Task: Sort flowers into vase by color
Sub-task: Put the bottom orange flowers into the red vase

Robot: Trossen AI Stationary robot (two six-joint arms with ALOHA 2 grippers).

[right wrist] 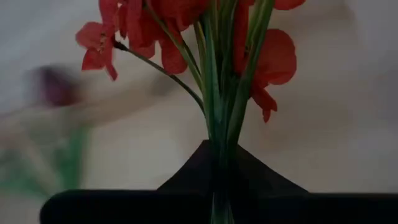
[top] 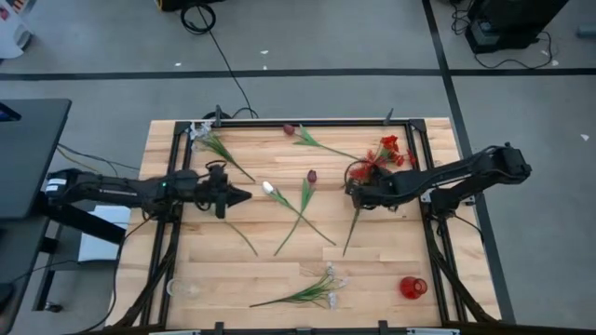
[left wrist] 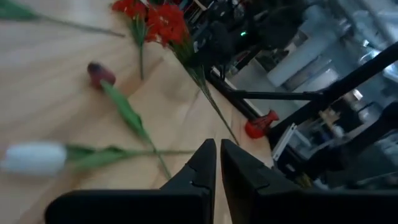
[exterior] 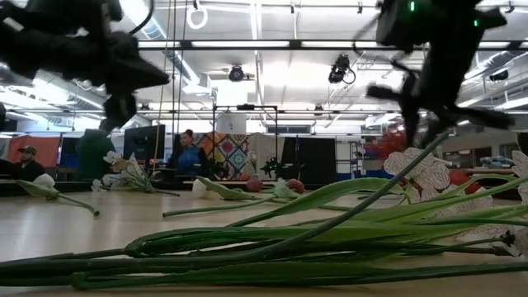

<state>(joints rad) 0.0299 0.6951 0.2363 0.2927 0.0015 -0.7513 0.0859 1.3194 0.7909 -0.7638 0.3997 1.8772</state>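
I see right gripper (top: 354, 191) clamped on the red flower stem (right wrist: 219, 106) right of table's middle, blooms (top: 386, 152) just past it, left gripper (top: 244, 195) empty, fingers nearly together, above mid-table beside white tulip (top: 268, 188), red vase (top: 413, 288) at near right corner

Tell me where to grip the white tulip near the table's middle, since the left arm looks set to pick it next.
Probably the bare stem just behind the white tulip, coming straight down from above. It lies flat on the table, so only a top approach gets fingers either side. Farther along, its stem crosses a maroon tulip's stem. The left gripper, shut, sits just beside the bloom.
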